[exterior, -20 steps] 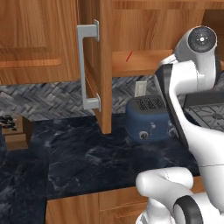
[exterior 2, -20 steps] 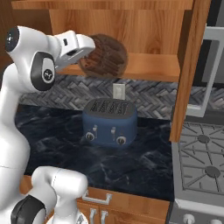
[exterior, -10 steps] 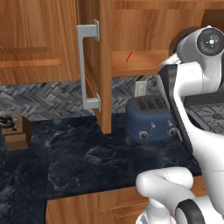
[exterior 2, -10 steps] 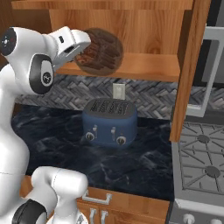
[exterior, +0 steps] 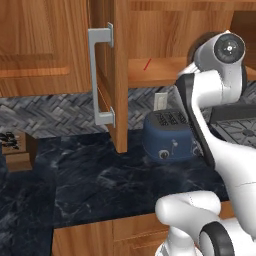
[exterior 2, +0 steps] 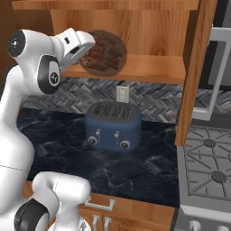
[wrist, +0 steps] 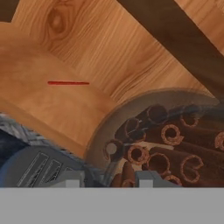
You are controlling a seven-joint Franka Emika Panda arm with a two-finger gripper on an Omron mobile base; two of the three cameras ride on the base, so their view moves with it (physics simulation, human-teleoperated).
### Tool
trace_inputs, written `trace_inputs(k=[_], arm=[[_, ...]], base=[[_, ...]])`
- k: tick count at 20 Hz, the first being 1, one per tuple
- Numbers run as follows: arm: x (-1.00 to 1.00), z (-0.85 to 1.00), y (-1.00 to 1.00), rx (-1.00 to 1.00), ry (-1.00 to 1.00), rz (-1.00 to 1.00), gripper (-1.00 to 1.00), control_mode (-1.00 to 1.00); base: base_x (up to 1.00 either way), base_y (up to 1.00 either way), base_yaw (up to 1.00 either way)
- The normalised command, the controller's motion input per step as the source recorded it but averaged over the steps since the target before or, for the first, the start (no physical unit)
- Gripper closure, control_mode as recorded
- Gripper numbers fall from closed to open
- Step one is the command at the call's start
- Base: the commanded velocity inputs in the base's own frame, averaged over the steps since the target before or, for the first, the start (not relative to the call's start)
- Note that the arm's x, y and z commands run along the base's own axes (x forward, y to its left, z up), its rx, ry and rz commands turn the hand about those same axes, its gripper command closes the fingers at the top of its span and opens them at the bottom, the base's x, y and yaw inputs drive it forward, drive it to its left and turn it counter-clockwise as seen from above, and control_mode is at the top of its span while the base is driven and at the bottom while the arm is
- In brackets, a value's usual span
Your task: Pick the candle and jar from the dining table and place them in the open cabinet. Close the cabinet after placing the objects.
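Two base views, near to far: black marble countertop (exterior 2: 135, 173) in front, blue toaster (exterior 2: 113, 127) at its back against the herringbone wall, white outlet (exterior 2: 122, 94) just above the toaster. Stove (exterior 2: 210, 169) at right edge of right base view, cut off by the frame. Small dark item on a wood block (exterior: 11, 145) at far left of left base view, too small to identify.

Above the toaster, the open cabinet (exterior 2: 149, 67): shelf bare on its right half. Open door (exterior: 117, 75) seen edge-on in left base view with long silver bar handle (exterior: 99, 75); thin red mark (exterior: 147, 64) on the shelf, unclear what it is.

Jar (exterior 2: 104, 53), dark brown and rounded, sits at the left end of the cabinet shelf front edge, tilted, mouth turned toward the arm. Whether its base rests on the shelf or hangs just above it can't be told. Hand (exterior 2: 85, 50) is up against the jar's left side; fingers are hidden behind the white wrist and the jar itself, so a grasp looks likely but I cannot tell for sure. In left base view the arm's own links block both.

Hand view: jar (wrist: 170, 140) rim very close, rolled brown sticks inside, right part cut off; finger tips (wrist: 146, 178) barely poke up at the bottom, contact not visible. Toaster slots (wrist: 35, 168) lower left.
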Motion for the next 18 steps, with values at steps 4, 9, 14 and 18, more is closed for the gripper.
trace_inputs(k=[4,9,14,18], arm=[[0.45,0.03,0.03,-0.03,0.05,0.00,1.00,-1.00],[0.43,0.01,0.07,-0.06,0.05,0.00,1.00,-1.00],[0.32,0.00,0.00,0.00,0.10,0.03,1.00,-1.00],[0.31,0.00,0.00,0.01,0.16,0.00,1.00,-1.00]], base=[[0.00,0.00,0.00],[0.00,0.00,0.00],[0.00,0.00,0.00],[0.00,0.00,0.00]])
